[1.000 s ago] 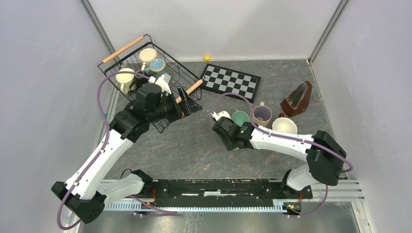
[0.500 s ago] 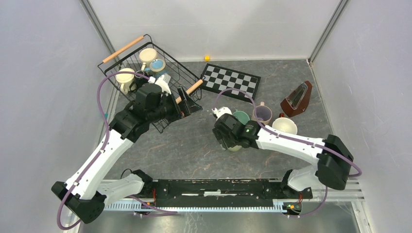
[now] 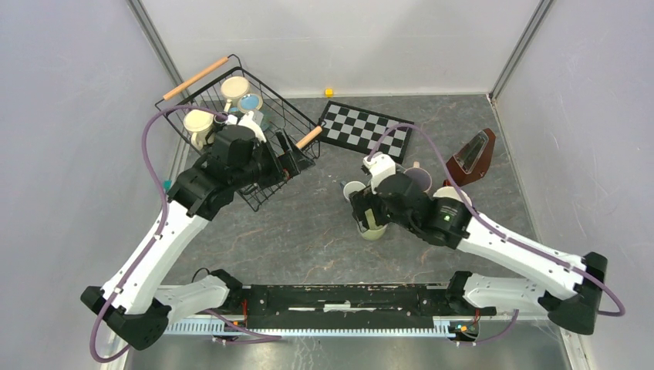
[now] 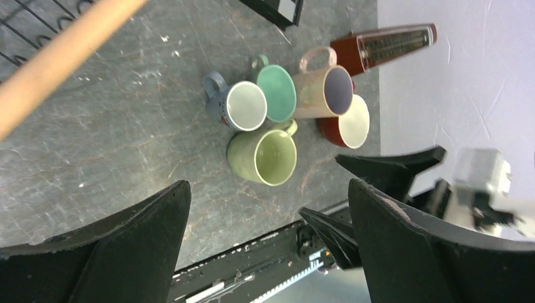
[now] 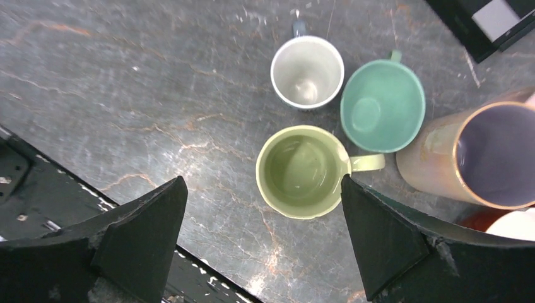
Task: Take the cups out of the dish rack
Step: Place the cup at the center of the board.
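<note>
My right claw (image 5: 262, 189) hangs with its fingers spread wide, one on each side of the light green mug (image 5: 303, 172). The mug stands upright on the worktop (image 5: 126, 95), straight beneath the claw. Neither finger touches its wall, so I read it as set down and let go, not held. I think it sits there because everything unloaded is being gathered into one tight group. Just beyond the claw are the white-lined mug (image 5: 307, 71) and the teal mug (image 5: 382, 105). Past the finger on the handle's side is the beige-pink mug (image 5: 486, 154). All are mouth-up and nearly touching. The right arm stretches forward and inward from its base, with the wrist bent so the claw looks down at a slant.

My left claw (image 4: 268, 189) is spread wide too and carries nothing. It is poised at the near rim of the dish rack (image 3: 284, 117), with the wooden handle (image 4: 63, 57) crossing close beside it. At least four cups (image 3: 235, 87) sit in the rack, behind the claw. The left arm rises from its base with the elbow bent and the forearm reaching toward the rack. The claw is tilted, so it faces out across the worktop toward the group, not down into the rack. To me that looks like waiting at the rack to take the next cup.
</note>
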Motion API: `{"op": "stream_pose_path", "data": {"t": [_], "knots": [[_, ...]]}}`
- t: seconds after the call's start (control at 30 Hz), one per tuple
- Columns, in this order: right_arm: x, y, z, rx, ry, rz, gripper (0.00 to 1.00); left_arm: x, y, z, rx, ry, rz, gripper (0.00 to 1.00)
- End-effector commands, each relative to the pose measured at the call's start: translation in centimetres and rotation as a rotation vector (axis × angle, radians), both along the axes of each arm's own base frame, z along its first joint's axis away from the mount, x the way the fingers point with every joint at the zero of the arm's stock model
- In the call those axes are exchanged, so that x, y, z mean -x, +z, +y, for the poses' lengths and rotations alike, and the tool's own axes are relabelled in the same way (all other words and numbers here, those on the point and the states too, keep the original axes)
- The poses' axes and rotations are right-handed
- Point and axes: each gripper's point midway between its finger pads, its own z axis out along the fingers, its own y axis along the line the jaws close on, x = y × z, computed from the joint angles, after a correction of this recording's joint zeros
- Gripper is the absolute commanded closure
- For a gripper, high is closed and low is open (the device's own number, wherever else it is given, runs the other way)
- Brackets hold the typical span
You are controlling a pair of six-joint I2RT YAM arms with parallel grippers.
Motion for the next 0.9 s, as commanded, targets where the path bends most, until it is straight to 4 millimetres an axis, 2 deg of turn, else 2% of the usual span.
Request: {"op": "stream_pose_path", "data": {"t": [0.0,0.1,0.23,0.4,0.53,0.73,0.77,0.87], "knots": [[-0.7,5.3,0.4,-0.14,0.009,-0.131,0.02,-2.1,2.6,2.3,-0.108,0.114,-0.093,0.0],[-0.6,6.8,-0.1,-0.176,0.0,-0.162,0.02,-3.7,4.0,4.5,-0.18,0.236,-0.128,0.0],[-0.5,8.3,-0.6,-0.217,-0.008,-0.191,0.02,-6.3,5.0,7.9,-0.307,0.426,-0.148,0.0],[-0.2,9.1,-0.9,-0.245,-0.009,-0.206,0.02,-9.9,4.5,12.0,-0.356,0.639,-0.111,0.0],[0.1,9.6,-1.1,-0.259,0.0,-0.213,0.02,-12.8,3.3,14.9,-0.363,0.763,-0.065,0.0],[0.1,11.2,-1.6,-0.281,-0.006,-0.245,0.02,-17.6,0.0,18.6,-0.359,0.886,0.027,0.0],[0.2,11.8,-1.7,-0.286,0.001,-0.256,0.02,-19.6,-1.3,19.6,-0.356,0.923,0.063,0.0],[0.3,12.1,-1.5,-0.285,0.021,-0.261,0.02,-22.1,-2.7,20.4,-0.343,0.953,0.099,0.0]]}}
